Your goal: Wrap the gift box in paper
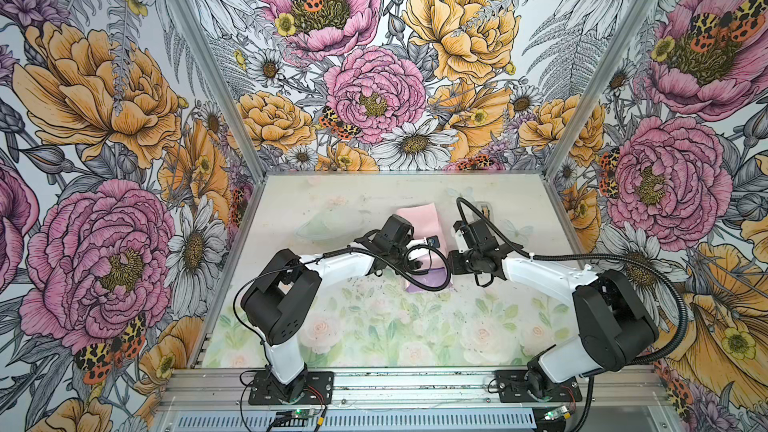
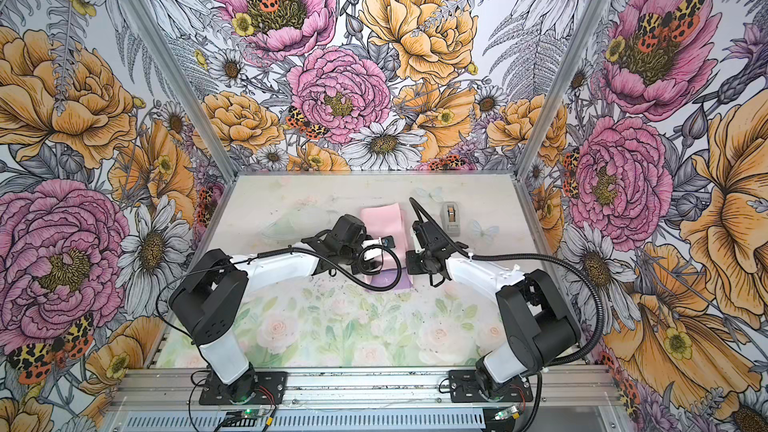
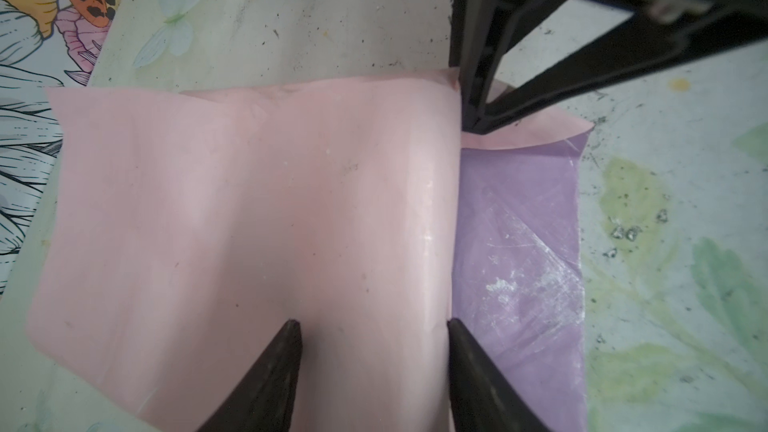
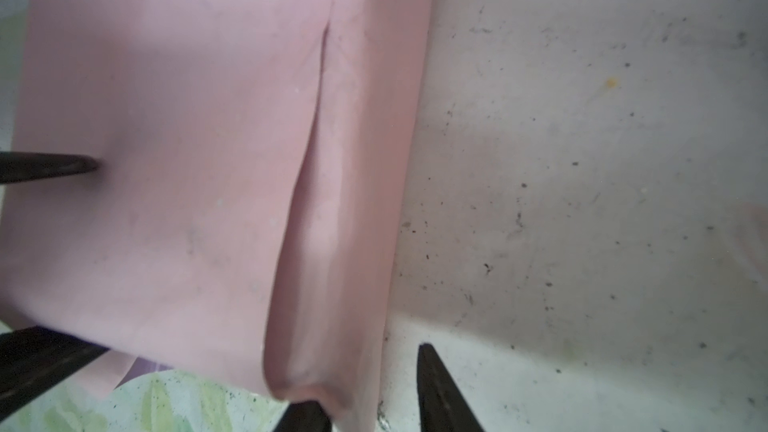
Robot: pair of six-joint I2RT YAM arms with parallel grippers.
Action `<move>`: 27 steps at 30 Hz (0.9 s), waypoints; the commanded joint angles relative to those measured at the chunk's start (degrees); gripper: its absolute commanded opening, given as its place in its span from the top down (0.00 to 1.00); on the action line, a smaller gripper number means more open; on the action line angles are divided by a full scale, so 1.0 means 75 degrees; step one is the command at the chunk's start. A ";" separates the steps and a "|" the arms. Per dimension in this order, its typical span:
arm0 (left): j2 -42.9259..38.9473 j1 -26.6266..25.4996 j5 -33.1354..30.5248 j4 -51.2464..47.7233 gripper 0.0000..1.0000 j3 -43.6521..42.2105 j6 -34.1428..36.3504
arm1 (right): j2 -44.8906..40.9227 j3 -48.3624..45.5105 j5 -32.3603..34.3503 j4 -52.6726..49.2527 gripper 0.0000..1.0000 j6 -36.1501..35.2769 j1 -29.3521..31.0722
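Paper [image 1: 417, 222] lies folded mid-table, pink up, lilac flap near. Left gripper [image 3: 372, 326] is half-wide over the pink face. Right gripper [image 4: 365, 376] is narrow, astride the paper's right fold, not clamped.

Floral-printed table [image 1: 374, 326]: folded pink-and-lilac paper [image 1: 417, 222] lies mid-back; grey tape dispenser [image 2: 450, 214] stands nearby, rightward.

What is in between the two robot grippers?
The paper, pale pink side up, lies between the left gripper and the right gripper. The left wrist view shows it best.
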 commanded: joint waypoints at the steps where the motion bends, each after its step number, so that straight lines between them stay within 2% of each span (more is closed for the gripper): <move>1: 0.0096 -0.0068 0.0170 -0.0085 0.45 -0.0131 0.0063 | 0.0153 0.0018 0.0214 0.0406 0.71 0.0061 0.0061; 4: 0.0108 -0.0078 0.0189 -0.0085 0.46 -0.0100 0.0039 | 0.0188 -0.0025 0.0216 0.0458 0.81 0.0081 0.0084; 6: 0.0153 -0.0084 0.0180 -0.0085 0.46 -0.0063 0.0006 | 0.0179 -0.0049 0.0306 0.0448 0.84 0.0103 0.0107; 8: 0.0190 -0.0089 0.0155 -0.0086 0.47 -0.0027 -0.0019 | 0.0146 -0.0095 0.0302 0.0448 0.79 0.0137 0.0108; 12: 0.0219 -0.0094 0.0143 -0.0085 0.48 0.0013 -0.0054 | 0.0169 -0.0178 0.0190 0.0559 0.63 0.0199 0.0128; 15: 0.0211 -0.0108 0.0162 -0.0083 0.47 0.0010 -0.0078 | 0.0284 -0.0183 0.0134 0.0674 0.62 0.0243 0.0143; 22: 0.0213 -0.0108 0.0191 -0.0039 0.48 0.0011 -0.0137 | 0.0388 -0.0268 0.0248 0.0772 0.85 0.0243 0.0156; 25: 0.0224 -0.0101 0.0187 -0.0038 0.48 0.0029 -0.0148 | 0.0269 -0.0388 0.0269 0.0779 0.86 0.0255 0.0158; 27: 0.0214 -0.0099 0.0169 -0.0038 0.48 0.0038 -0.0148 | 0.0130 -0.0518 0.0315 0.0782 0.79 0.0301 0.0155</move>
